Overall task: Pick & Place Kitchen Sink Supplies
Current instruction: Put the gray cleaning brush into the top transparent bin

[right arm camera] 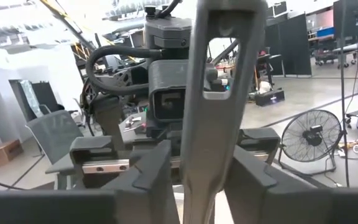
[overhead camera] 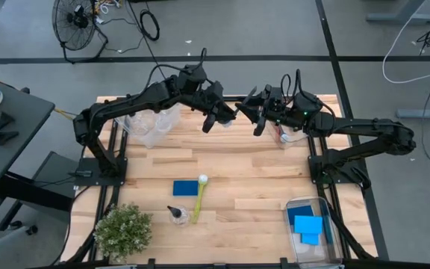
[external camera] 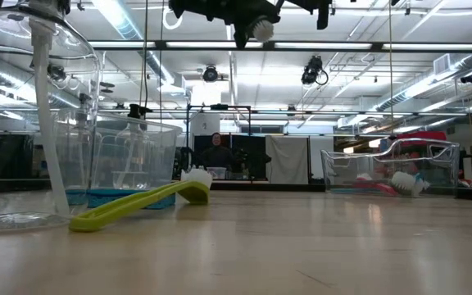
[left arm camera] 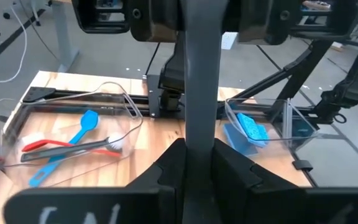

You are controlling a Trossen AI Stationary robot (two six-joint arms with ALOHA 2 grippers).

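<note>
A grey long-handled brush (external camera: 260,29) hangs high over the far middle of the table, white head down. Its handle stands upright between my two grippers, which face each other. My left gripper (overhead camera: 219,116) comes from the table's left and is shut on the handle (left arm camera: 201,93). My right gripper (overhead camera: 258,119) comes from the right and is also shut on it (right arm camera: 219,99). A yellow-green brush (overhead camera: 199,196), a blue sponge (overhead camera: 186,187) and a small clear bottle (overhead camera: 176,215) lie on the table's near middle. My left gripper pinches the grey brush's handle (left arm camera: 201,134) between its two fingers. The fingers lie about level, coming from the table's left, across the handle. The brush stands upright, clear of the table. My right gripper has the same handle (right arm camera: 210,140) between its two fingers, which come level from the table's right and lie across it. The handle's end with the hanging hole (right arm camera: 224,59) rises above the fingers. The head below is hidden.
A clear bin (left arm camera: 73,143) at the far right holds blue, red and grey brushes. Another bin (overhead camera: 312,224) at the near right holds blue sponges. A third clear bin (overhead camera: 149,127) stands at the far left, and a potted plant (overhead camera: 123,230) at the near left corner.
</note>
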